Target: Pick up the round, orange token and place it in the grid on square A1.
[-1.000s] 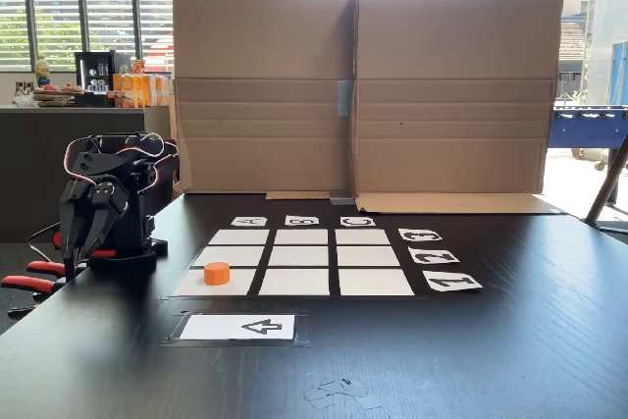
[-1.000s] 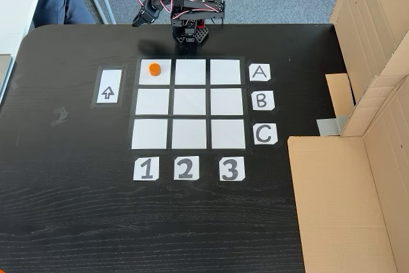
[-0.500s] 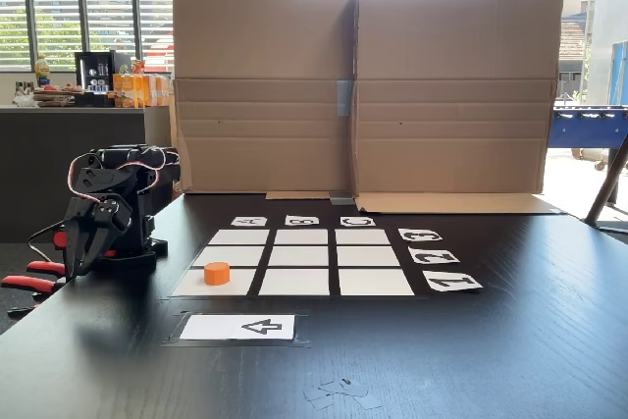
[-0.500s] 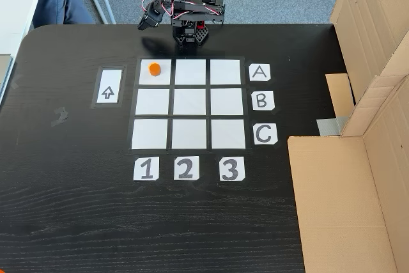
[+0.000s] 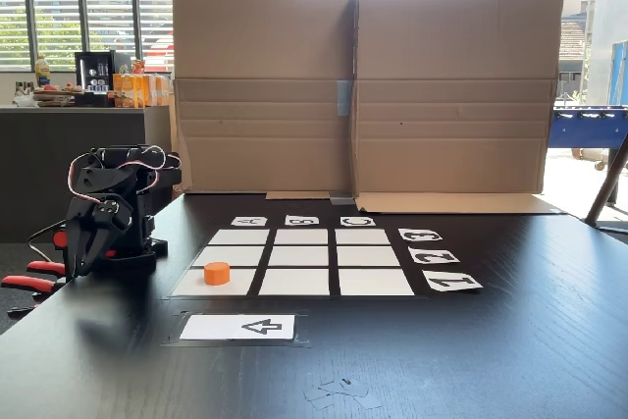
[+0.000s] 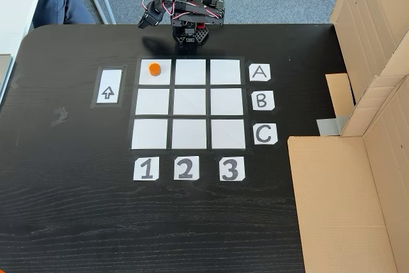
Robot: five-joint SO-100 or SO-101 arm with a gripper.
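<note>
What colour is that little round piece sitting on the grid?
Orange; the token shows best in the fixed view from above.

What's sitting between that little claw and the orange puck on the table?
Nothing. In the fixed view from above, only bare black table separates the gripper from the token, which rests on square A1 of the grid.

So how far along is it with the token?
Looks done: the token sits on square A1, the grid corner in line with the A card and the 1 card. Nothing is in hand; the pincer is folded back by the arm's base, off the grid. Nothing seems left.
</note>
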